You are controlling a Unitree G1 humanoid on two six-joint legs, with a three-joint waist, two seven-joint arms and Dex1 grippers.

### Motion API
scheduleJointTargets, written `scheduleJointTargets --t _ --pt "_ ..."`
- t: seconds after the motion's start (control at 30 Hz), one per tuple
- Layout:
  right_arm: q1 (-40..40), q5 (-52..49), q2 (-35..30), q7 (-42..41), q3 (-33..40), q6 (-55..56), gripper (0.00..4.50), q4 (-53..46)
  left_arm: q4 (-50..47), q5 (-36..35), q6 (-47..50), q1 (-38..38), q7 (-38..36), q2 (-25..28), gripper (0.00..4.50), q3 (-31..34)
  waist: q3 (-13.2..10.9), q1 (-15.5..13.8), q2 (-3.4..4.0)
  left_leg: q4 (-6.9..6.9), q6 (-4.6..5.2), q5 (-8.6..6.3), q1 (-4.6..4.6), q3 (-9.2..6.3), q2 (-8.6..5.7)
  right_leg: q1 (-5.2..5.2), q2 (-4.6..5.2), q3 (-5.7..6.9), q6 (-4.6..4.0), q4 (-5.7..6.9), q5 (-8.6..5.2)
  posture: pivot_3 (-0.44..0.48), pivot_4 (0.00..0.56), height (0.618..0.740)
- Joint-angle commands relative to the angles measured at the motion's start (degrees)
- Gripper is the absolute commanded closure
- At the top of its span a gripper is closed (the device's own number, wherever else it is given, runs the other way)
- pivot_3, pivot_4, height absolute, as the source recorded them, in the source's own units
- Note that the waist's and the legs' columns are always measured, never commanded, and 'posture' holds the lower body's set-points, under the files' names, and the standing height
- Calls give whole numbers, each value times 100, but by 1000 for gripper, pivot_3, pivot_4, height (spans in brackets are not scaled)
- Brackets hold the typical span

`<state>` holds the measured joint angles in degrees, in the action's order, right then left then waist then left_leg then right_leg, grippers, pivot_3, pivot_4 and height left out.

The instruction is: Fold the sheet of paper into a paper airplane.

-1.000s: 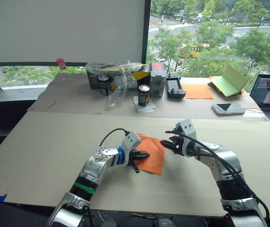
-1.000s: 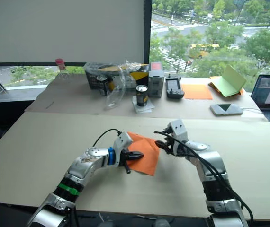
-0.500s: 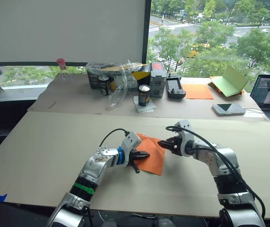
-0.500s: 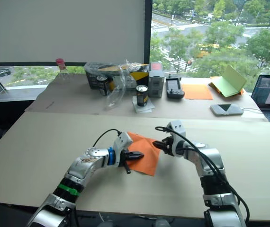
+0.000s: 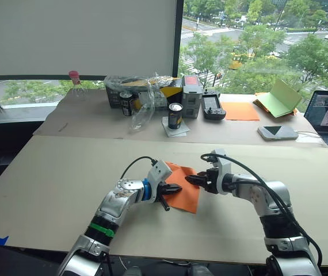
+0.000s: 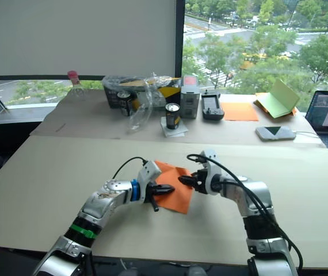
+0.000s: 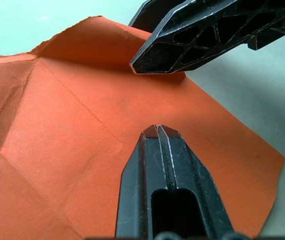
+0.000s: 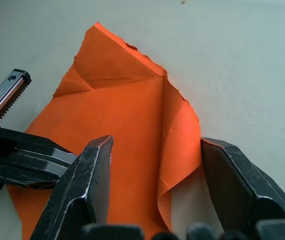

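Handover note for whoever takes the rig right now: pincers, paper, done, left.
Left pincer: shut, tips resting on the sheet of paper, apparently pinning it to the table.
Right pincer: open, its two fingers straddling the raised right edge of the sheet, not closed on it.
Paper: lies mostly flat at table centre between the arms, creased, far corner folded over, right edge curling up.
Done: crease lines and one corner fold at most.
Left: nearly all of the folding; no airplane shape yet. Likely next is closing the right pincer on the lifted edge and folding it over.
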<state>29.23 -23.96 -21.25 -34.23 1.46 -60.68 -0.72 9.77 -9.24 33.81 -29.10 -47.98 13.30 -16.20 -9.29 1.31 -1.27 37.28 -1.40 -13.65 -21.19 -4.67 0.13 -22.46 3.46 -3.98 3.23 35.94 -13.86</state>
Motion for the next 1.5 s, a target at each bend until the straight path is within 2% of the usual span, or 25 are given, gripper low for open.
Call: scheduleJointTargets --t 0.03,0.2,0.4,0.73,0.87,1.03,1.27,1.43,1.5 --pt "-170 -265 -75 23 172 -258 1565 -458 331 126 365 242 46 72 4500 -250 0 -4 0 -1 0 0 0 0 0 0 0 0 1 -1 0 0 150 732" --pt "-448 -418 49 136 154 -432 1565 -732 343 124 356 251 31 66 4500 -264 0 4 0 -2 0 0 1 1 0 0 0 0 1 -2 -1 0 150 732" --pt "-287 -206 323 438 258 97 1565 -653 410 133 328 182 9 35 4500 -287 0 4 0 -2 0 0 1 1 0 0 0 0 2 -2 -2 0 150 732" --pt "-65 197 109 639 -85 577 1565 -697 385 152 321 207 -10 62 4500 -301 0 -5 0 -4 0 0 -1 1 0 -2 0 0 2 -4 -2 0 150 732" --pt "-65 254 -1 621 -190 558 2684 -775 384 155 319 203 -15 69 4500 -305 0 -4 0 -4 0 0 -2 1 0 -2 0 0 2 -4 -2 0 150 732" --pt "-155 261 -43 700 -200 493 4397 -940 405 160 309 179 -28 77 4500 -305 0 -3 0 -4 0 0 -2 1 0 -2 0 0 2 -4 -2 0 150 732" --pt "-168 339 -221 631 -317 600 4453 -1024 343 82 306 141 -102 84 4500 -256 -1 -6 0 -4 0 0 -3 1 0 -3 0 0 2 -6 -2 0 150 732" --pt "37 800 -726 -239 -1046 1872 4453 -816 -264 -475 -70 225 -1310 675 4500 -95 -3 102 1 -18 0 0 -24 8 1 -37 0 -4 1 -6 -3 0 150 732" --pt "140 937 -858 -496 -1214 2204 4453 -665 -371 -663 -178 181 -1675 936 4500 26 -6 141 1 -20 0 1 -65 7 3 -80 -3 -4 -1 4 -2 0 150 732"
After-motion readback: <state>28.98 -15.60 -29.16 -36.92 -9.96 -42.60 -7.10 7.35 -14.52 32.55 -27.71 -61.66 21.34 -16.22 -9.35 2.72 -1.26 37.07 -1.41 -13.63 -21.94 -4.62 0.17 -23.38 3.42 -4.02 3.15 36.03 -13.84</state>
